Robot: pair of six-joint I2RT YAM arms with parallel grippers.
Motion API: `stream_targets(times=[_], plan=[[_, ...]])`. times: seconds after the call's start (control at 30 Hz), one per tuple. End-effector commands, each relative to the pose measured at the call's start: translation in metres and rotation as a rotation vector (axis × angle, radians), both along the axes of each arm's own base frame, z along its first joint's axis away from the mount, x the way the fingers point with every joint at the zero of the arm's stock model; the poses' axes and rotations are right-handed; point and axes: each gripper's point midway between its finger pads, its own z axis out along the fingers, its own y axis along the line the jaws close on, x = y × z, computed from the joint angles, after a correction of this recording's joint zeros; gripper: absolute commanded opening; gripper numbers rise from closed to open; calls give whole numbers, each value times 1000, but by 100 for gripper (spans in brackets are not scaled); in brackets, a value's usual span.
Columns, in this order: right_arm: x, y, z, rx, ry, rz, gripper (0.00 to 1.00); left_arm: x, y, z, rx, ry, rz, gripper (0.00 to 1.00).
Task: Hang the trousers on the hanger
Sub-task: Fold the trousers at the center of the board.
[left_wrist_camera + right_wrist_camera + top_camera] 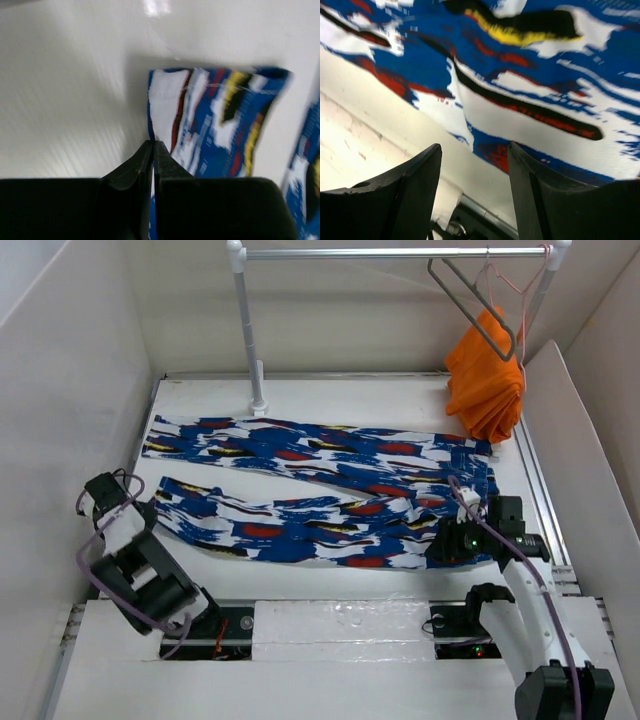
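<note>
We saw the trousers flat on the table, long axis left to right, waist under our right gripper, which stood open; our left gripper was closed on a cuff; the hanger hung back right

Bright, even white light, glare on table, trousers motion-blurred in both wrist views, soft shadows

Black-and-white left arm and right arm carry purple cables.
</note>
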Motion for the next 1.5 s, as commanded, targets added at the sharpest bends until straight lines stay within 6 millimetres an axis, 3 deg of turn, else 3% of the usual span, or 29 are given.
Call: stream_targets(times=[0.0,0.1,0.23,0.27,0.37,0.4,0.47,0.6,0.63,0.8,0.9,1.07,1.2,1.4,1.47], plan=[[-4,1,3,-41,17,46,61,6,-5,69,113,-102,-46,0],[0,11,7,-10,29,72,60,0,-10,115,183,-219,-9,0],[6,11,14,-58,46,96,59,-12,-17,141,199,-214,2,0],[8,9,15,-71,49,91,59,-7,-17,158,225,-241,-15,0],[13,-5,16,-133,73,52,58,-2,-16,177,287,-248,-27,0],[19,-24,14,-185,103,-29,57,9,-17,195,293,-306,-55,0],[20,-32,13,-200,116,-52,57,19,-26,205,283,-357,-99,0],[29,-71,14,-226,180,-236,57,35,-49,219,247,-465,-161,0],[29,-83,12,-250,215,-286,58,38,-61,214,210,-492,-197,0],[15,-140,-11,-222,385,-641,56,45,-89,226,141,-650,-263,0],[8,-161,-10,-262,442,-848,56,47,-103,229,105,-694,-296,0],[-1,-163,-13,-225,493,-1088,58,58,-101,235,122,-682,-310,0],[2,-155,-33,-220,521,-1099,66,66,-92,230,164,-618,-312,0],[5,-150,-52,-183,522,-1141,62,78,-83,223,172,-577,-293,0],[19,-152,-55,-163,474,-1135,55,80,-79,226,182,-572,-281,0]])
